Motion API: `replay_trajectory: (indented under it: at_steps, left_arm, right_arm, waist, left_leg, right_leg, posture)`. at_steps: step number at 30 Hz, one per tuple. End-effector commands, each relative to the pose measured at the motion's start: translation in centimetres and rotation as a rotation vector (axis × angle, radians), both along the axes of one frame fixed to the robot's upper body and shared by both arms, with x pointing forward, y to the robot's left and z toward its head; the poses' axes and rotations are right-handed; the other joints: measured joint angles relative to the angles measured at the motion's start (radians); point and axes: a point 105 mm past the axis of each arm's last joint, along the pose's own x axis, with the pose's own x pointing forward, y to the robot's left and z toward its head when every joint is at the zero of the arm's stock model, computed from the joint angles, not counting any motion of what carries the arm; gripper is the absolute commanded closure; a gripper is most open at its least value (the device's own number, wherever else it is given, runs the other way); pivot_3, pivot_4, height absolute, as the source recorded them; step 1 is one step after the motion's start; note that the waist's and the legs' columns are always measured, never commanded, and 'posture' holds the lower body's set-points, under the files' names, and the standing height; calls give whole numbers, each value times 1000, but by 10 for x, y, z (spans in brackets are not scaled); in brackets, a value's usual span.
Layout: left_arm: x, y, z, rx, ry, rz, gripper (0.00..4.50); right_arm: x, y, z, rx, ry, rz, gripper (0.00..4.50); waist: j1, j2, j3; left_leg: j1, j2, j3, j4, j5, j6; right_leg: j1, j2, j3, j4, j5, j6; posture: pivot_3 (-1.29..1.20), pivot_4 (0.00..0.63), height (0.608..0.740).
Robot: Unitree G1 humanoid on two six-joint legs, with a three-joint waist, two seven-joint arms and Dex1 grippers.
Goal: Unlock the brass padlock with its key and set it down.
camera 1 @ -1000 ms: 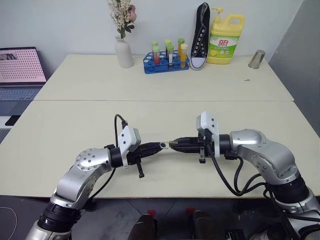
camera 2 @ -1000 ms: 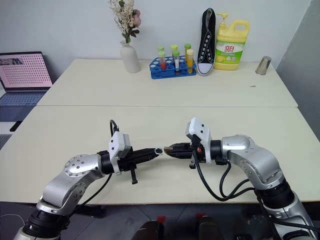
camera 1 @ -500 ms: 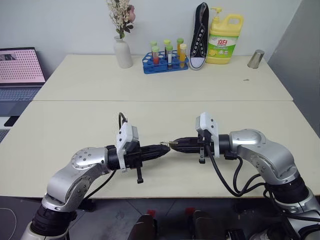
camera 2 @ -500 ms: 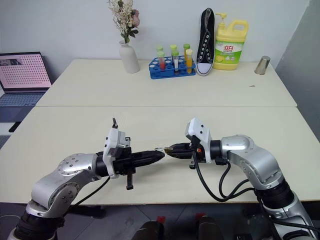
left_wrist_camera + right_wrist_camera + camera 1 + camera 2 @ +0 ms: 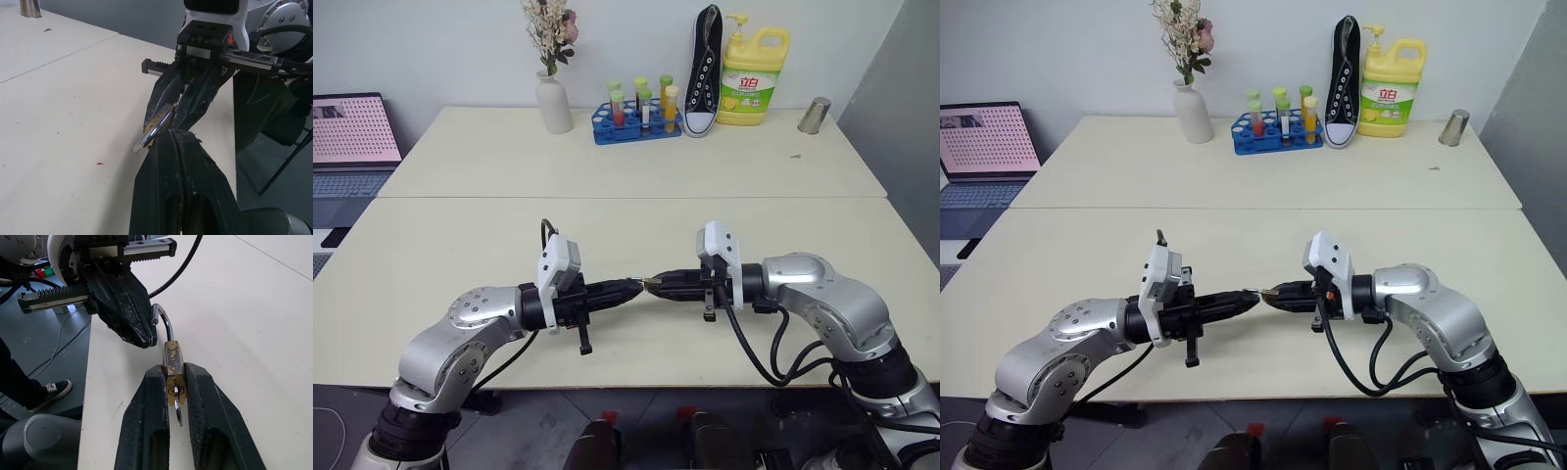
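Note:
My right gripper (image 5: 175,369) is shut on the brass padlock (image 5: 172,357), holding its body edge-on between the two fingers just above the table (image 5: 460,245). The silvery shackle (image 5: 163,319) sticks out past the fingertips toward my left gripper (image 5: 172,133). A slim key (image 5: 178,412) sits in the keyhole on the padlock's near end and hangs between my right fingers. The left gripper is shut, and its tips lie right beside the shackle (image 5: 149,134); I cannot tell whether they pinch it. In the left eye view the two grippers (image 5: 634,286) (image 5: 653,284) meet tip to tip.
Along the far table stand a white vase with dried flowers (image 5: 554,103), a blue test-tube rack (image 5: 636,122), an upright black shoe (image 5: 705,69), a yellow detergent bottle (image 5: 754,73) and a metal cup (image 5: 816,115). A laptop (image 5: 352,132) sits at the left.
My left gripper has rolled about its own axis, risen a little and closed in on the padlock's shackle. The right gripper and the padlock have stayed still.

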Motion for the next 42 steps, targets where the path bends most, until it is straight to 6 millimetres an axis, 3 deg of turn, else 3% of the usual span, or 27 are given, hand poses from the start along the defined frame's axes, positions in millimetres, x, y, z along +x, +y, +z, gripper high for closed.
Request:
replay_trajectory:
  at_steps: [1,6,8,10,14,22,26,30,34,38,42]
  left_arm:
    - [-9,0,10,52,-101,-33,4500]
    - [-26,13,-18,352,-399,-153,4500]
    - [-19,22,-26,411,-544,-126,4320]
    - [-13,28,-30,449,-666,-100,3937]
    - [-5,34,-26,434,-822,-23,2639]
    - [-17,42,-37,386,-844,36,18]
    - [-23,47,-43,407,-834,34,0]
    - [-16,46,-37,366,-807,77,0]
    - [-9,48,-42,301,-536,134,0]
    - [3,50,-37,257,-311,202,0]
    - [14,53,-33,317,-291,253,0]
  right_arm:
    - [-1,0,4,12,-18,5,4363]
    - [4,-4,1,18,58,-36,4363]
    - [5,-4,-1,15,97,-44,4363]
    - [6,-5,-4,7,128,-49,4363]
    - [6,-6,-15,-14,237,-65,4363]
    - [30,5,-43,-58,412,-140,4363]
    - [54,8,-57,-104,441,-207,4363]
    - [69,-4,-60,-162,374,-247,2988]
    - [73,-18,-55,-191,296,-260,1472]
    - [62,-38,-31,-201,89,-248,23]
    - [42,-48,-19,-205,-13,-219,23]
  waist:
    - [0,0,0]
    - [-1,1,0]
    - [3,1,1]
    - [6,2,1]
    - [6,1,1]
    - [-3,2,1]
    - [-2,2,1]
    - [3,3,2]
    - [-2,3,2]
    - [1,3,2]
    - [-4,3,2]
  left_leg:
    - [0,0,0,0,0,0]
    - [0,0,2,-1,0,0]
    - [0,0,2,-1,0,0]
    - [0,0,2,-1,0,0]
    - [-1,-1,1,-1,0,0]
    - [-1,0,1,-1,0,0]
    - [0,0,2,-1,0,0]
    - [-1,-1,1,-1,0,0]
    - [-1,-1,1,-1,0,0]
    - [-2,-1,0,0,0,0]
    - [-2,-1,0,-1,0,0]
  right_leg:
    - [0,0,0,0,0,0]
    - [0,0,1,0,0,-1]
    - [0,0,1,-1,0,-1]
    - [0,-1,1,-2,0,-1]
    - [0,-1,1,-2,0,-1]
    - [-2,-1,1,0,0,-1]
    - [-2,-1,1,1,0,-1]
    - [-3,-1,0,0,0,-1]
    - [-3,-1,0,0,0,-1]
    - [-3,-1,0,1,0,0]
    - [-3,-1,-1,1,0,0]
  posture:
    - [0,150,740]
    - [0,150,740]
    - [0,150,740]
    - [0,150,740]
    - [0,150,740]
    - [0,150,740]
    - [0,150,740]
    - [0,150,740]
    - [0,150,740]
    - [0,150,740]
    - [0,150,740]
